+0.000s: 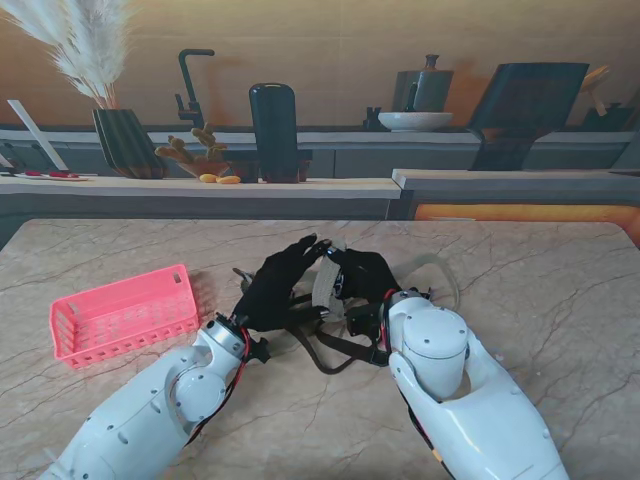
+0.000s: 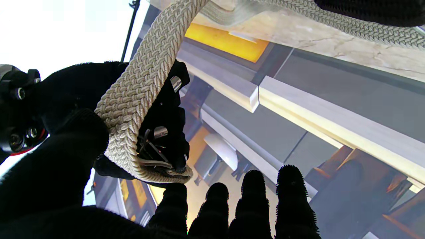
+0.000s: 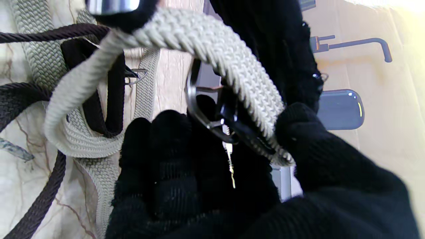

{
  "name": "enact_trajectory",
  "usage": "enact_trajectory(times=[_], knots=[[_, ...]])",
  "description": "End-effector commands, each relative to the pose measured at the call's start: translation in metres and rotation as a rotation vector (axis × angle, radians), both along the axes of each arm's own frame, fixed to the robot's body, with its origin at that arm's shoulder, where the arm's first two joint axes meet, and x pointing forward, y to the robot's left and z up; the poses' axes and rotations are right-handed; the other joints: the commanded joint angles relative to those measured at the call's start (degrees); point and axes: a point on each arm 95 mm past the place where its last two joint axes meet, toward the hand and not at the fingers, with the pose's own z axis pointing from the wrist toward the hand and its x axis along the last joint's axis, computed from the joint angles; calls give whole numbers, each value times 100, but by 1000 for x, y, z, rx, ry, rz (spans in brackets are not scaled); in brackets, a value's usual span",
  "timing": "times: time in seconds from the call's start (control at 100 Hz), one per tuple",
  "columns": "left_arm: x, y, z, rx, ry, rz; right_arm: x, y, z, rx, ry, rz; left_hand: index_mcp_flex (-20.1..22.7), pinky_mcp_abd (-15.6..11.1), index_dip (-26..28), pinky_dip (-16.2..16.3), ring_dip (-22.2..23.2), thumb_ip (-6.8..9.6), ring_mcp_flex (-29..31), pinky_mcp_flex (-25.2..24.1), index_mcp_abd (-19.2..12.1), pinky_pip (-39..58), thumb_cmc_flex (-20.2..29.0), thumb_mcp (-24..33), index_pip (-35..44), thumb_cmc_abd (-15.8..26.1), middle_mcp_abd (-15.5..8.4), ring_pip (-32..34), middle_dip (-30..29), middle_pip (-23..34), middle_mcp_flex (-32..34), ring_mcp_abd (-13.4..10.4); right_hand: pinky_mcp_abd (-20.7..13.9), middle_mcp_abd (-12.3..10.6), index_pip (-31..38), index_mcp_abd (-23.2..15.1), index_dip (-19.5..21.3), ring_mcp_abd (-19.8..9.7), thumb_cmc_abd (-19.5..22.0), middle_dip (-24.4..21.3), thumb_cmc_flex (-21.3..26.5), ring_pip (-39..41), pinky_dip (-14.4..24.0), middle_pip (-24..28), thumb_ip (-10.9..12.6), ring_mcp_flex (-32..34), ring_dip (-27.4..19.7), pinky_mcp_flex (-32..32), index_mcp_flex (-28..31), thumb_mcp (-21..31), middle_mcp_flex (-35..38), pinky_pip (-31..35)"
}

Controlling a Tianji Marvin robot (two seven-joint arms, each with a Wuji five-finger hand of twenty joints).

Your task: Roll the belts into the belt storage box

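Two belts are lying tangled at the middle of the marble counter, and we are working on the pale one with both hands meeting above the heap. We are gripping the beige braided belt with our right hand: in the right wrist view the thumb and fingers are closing around the belt's end at its metal buckle, and the strap is arching over the hand before dropping to the loops on the counter. Our left hand is pressing in just beside the right one; in the left wrist view its thumb is lying against the same beige strap, while the four fingertips are standing straight and apart from it, so we cannot tell whether this hand is truly clamping the belt. We are seeing the dark brown belt trailing on the counter under both wrists, nearer to us. Well apart on the left, the pink storage box is sitting on the counter.
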Motion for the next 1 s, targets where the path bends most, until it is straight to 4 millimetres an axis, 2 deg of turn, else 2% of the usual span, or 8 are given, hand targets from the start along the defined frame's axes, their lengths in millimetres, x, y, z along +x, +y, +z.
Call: enact_trajectory(times=[0.0, 0.25, 0.41, 0.48, 0.56, 0.67, 0.84, 0.99], knots=[[0, -2, -2, 19, -2, -7, -2, 7, 3, 24, 9, 27, 77, -131, 12, -42, -77, 62, -165, -90, -557, -165, -162, 180, 115, -206, -71, -118, -94, -198, -176, -164, -34, 121, 141, -712, 89, -93, 319, -81, 83, -117, 16, -85, 245, -153, -73, -99, 220, 124, -47, -13], [3, -1, -2, 59, -46, 3, -4, 8, 1, 56, 55, 66, 119, 23, 617, 117, -45, 14, -30, -68, -545, -2, 86, 435, 766, -307, -203, 61, 53, 219, 29, -175, 9, 131, 68, -684, 158, -44, 411, -146, 23, -261, 39, -191, 281, -277, -101, -180, 289, 131, -103, -102], [3, -1, 0, 67, -107, 10, -7, 10, -3, 91, 129, 76, 195, 166, 1076, 220, 220, -6, 220, -63, -336, 596, 552, 533, 2620, -260, -63, 499, 400, 1424, 380, -67, 68, 272, 12, -493, 233, 102, 498, -151, 35, -209, 84, -172, 315, -260, -69, -203, 358, 176, -58, -97], [3, -1, 1, 66, -115, 10, -7, 11, -5, 105, 166, 74, 259, 192, 1129, 193, 282, -19, 326, -57, -420, 773, 649, 618, 3212, -268, -43, 640, 481, 1750, 623, -42, 77, 324, -6, -418, 284, 145, 560, -135, 56, -151, 118, -124, 329, -246, -42, -202, 382, 167, -48, -67], [3, -1, 2, 63, -124, 10, -6, 11, -7, 126, 206, 67, 419, 224, 1126, 186, 381, -26, 504, -10, -512, 941, 785, 671, 3545, -264, -54, 809, 638, 2033, 962, -32, 89, 422, -40, -309, 356, 225, 620, -116, 96, -74, 159, -64, 347, -218, -12, -217, 398, 131, -34, -29], [3, -1, 3, 69, -145, 8, -5, 10, -10, 152, 255, 61, 555, 225, 1194, 179, 610, -37, 767, 48, -802, 1193, 868, 691, 3929, -233, -100, 1117, 1176, 2583, 1317, -51, 104, 531, -121, -176, 524, 289, 740, -88, 181, 37, 226, 35, 400, -151, 20, -195, 418, 8, -7, 31], [2, -1, 5, 52, -167, 10, -4, 11, -14, 156, 304, 60, 787, 238, 1308, 224, 1243, -43, 1309, 236, -1071, 1615, 1071, 570, 4278, -14, -289, 1866, 2153, 3397, 1881, -67, 142, 610, -175, -88, 604, 353, 792, -75, 217, 109, 270, 82, 435, -106, 33, -171, 430, -56, 13, 111], [-1, -2, 7, 23, -176, 13, -2, 11, -17, 138, 331, 58, 1083, 231, 1374, 282, 1645, -36, 1932, 509, -1159, 1964, 1301, 453, 4519, 217, -519, 2396, 2670, 4036, 2612, -138, 172, 681, -223, -18, 605, 409, 752, -85, 241, 138, 283, 87, 459, -81, 24, -158, 458, -47, 32, 166]])
